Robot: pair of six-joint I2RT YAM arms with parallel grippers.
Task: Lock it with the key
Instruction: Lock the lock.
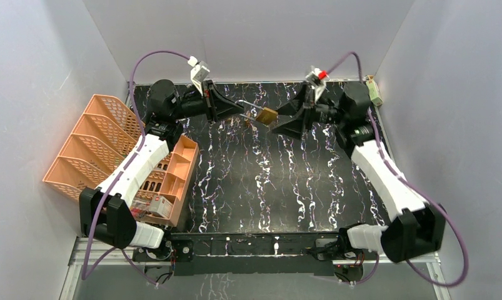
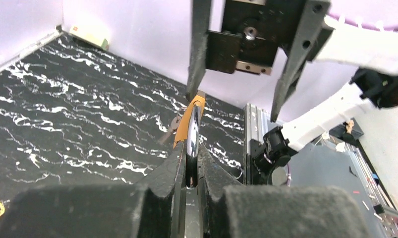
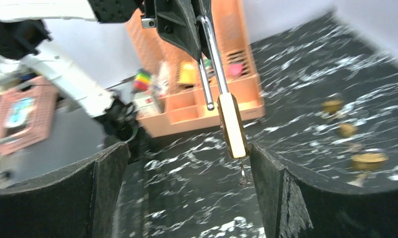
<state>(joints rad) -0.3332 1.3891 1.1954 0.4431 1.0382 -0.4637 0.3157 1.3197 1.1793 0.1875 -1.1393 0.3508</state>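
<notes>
1. Black, marble-patterned counter point(image 1: 261, 181) fills the top view. Above its far part the left hand point(image 1: 240, 112) holds a brass padlock point(image 1: 266, 115) in the air, with the body pointing toward the right hand point(image 1: 274, 121).
2. In the same view the right hand has its two fingers spread wide. The padlock is just at their tips, and from here we cannot tell if they touch it.
3. An orange organiser point(image 1: 98, 144) stands at the left edge of the counter, beside the left arm.
4. In the left wrist view the fingers of the left hand are pressed together on the silver shackle point(image 2: 191, 148), so this hand is closed on the padlock.
5. The brass body sticks out beyond these fingers, and a grey key point(image 2: 172, 128) shows just beside it. We cannot tell in this view if it sits in the keyhole.
6. The right hand faces us there with its fingers far apart. One fingertip is near the padlock body, and the other is well apart from it.
7. In the right wrist view the padlock hangs between the wide-open fingers of the right hand, nearer to one of them, and it is not gripped by them.
8. One leg of the shackle ends free beside the body, so the padlock is open. The key points down from the bottom of the body, a little blurred.
9. Some small brass things point(image 3: 346, 130) lie on the counter behind, too blurred to name.
</notes>
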